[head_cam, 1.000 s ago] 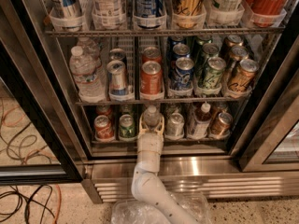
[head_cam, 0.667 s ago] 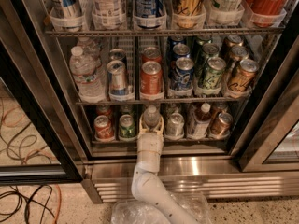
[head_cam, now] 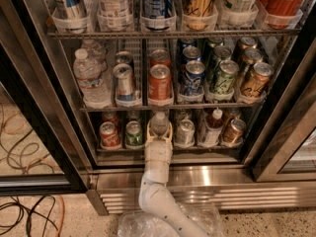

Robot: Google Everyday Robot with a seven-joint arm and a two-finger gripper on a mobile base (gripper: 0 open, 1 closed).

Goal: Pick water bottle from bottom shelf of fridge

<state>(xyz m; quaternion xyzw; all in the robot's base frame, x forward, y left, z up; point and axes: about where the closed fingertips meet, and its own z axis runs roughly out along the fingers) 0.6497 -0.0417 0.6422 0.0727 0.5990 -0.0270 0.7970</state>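
speckled floor (head_cam: 74,220) lies nearest, with loose cables (head_cam: 19,216) at the left and crumpled clear plastic (head_cam: 133,226) at the foot of the white arm (head_cam: 155,191). nothing has shifted in the past second — arm, bottle and cans all sit just where they were. the arm reaches up over the steel base of the fridge (head_cam: 217,174), and the gripper (head_cam: 159,132) is at the front of the bottom shelf (head_cam: 217,152), in the middle lane. its jaws stand close on either side of the water bottle (head_cam: 159,121), touching it, so they look closed on it. the bottle is upright on the shelf, between a green can (head_cam: 133,132) and a silver can (head_cam: 185,131). the stillness reads as a grip settling — what's left would be a small lift and a straight pull out, kept clear of the rack above.
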